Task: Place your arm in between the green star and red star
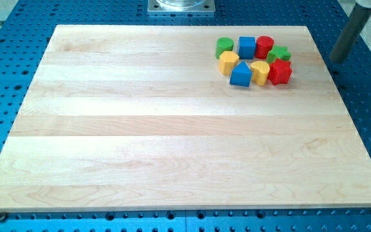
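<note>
Looking from the view's bottom upward: the wooden board (172,129) lies on a blue perforated table (18,26), its pale planks running left to right. All blocks sit in one tight cluster near the board's top right corner.

Nearest row of the cluster, left to right: a blue block (240,75) with a peaked top, a yellow block (259,71) of rounded, heart-like shape, and the red star (279,72). The three stand close side by side, touching or nearly so. A yellow hexagonal block (228,62) sits just up and left of the blue peaked one.

Behind them: the green star (278,54) lies directly above the red star, the two touching or almost touching — I cannot tell which. Farthest row, left to right: a green cylinder (224,46), a blue cube (247,46), a red cylinder (265,46).

My tip (337,60) is at the lower end of a dark grey rod that enters from the view's top right corner. It stands off the board's right edge, over the blue table, well to the right of both stars and roughly level with the green one — not between them. There are no fingers on this rod, so there is no opening to report.

At the view's top centre, a metal base plate (181,6) shows beyond the board.
</note>
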`<state>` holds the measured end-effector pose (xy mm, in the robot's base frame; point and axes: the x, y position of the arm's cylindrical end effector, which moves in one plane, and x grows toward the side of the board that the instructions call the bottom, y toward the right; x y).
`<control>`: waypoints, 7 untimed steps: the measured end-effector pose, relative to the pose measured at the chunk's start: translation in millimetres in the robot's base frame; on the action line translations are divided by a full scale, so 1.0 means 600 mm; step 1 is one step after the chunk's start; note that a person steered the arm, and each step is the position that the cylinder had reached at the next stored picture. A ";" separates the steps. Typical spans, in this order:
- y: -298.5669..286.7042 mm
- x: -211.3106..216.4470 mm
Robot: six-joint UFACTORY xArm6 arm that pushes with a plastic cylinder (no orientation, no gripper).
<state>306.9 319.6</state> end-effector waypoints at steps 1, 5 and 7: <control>-0.065 0.000; -0.076 0.017; -0.146 0.043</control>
<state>332.5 231.7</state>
